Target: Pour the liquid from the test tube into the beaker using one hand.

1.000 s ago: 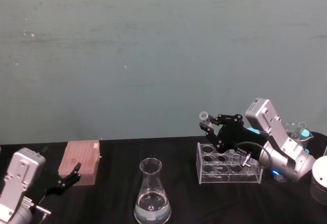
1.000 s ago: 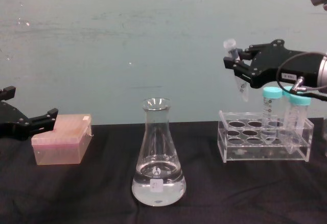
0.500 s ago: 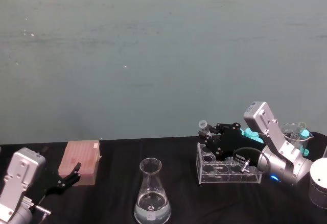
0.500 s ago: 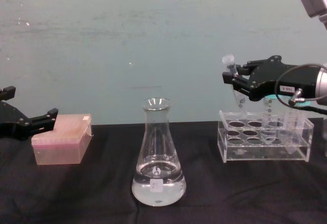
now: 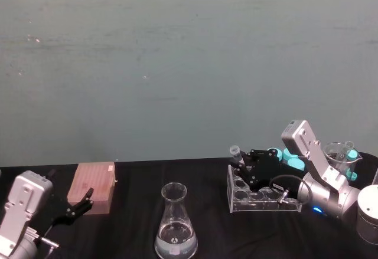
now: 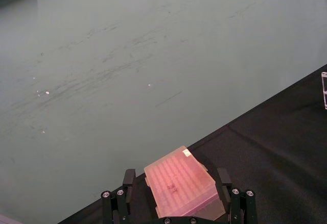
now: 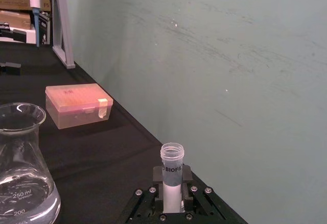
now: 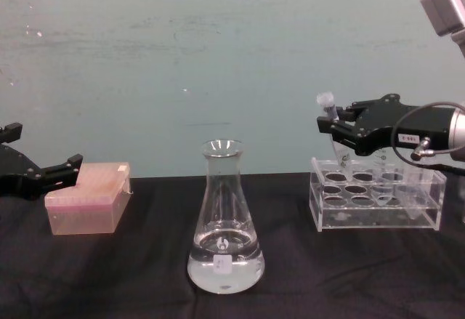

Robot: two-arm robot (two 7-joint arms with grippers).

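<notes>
Now the right tool (image 8: 336, 126), clenched on the test tube (image 8: 330, 112), has sunk lower toward the rack (image 8: 378, 203).

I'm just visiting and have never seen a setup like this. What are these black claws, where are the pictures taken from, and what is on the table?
The claws are a robot's two grippers. Two cameras sit on its head and chest, and one on each wrist. The right gripper is shut on a small test tube, holding it over a clear tube rack. The left gripper rests open beside a pink box. In the middle of the black table stands a glass flask, the beaker, with clear liquid in its base.
</notes>
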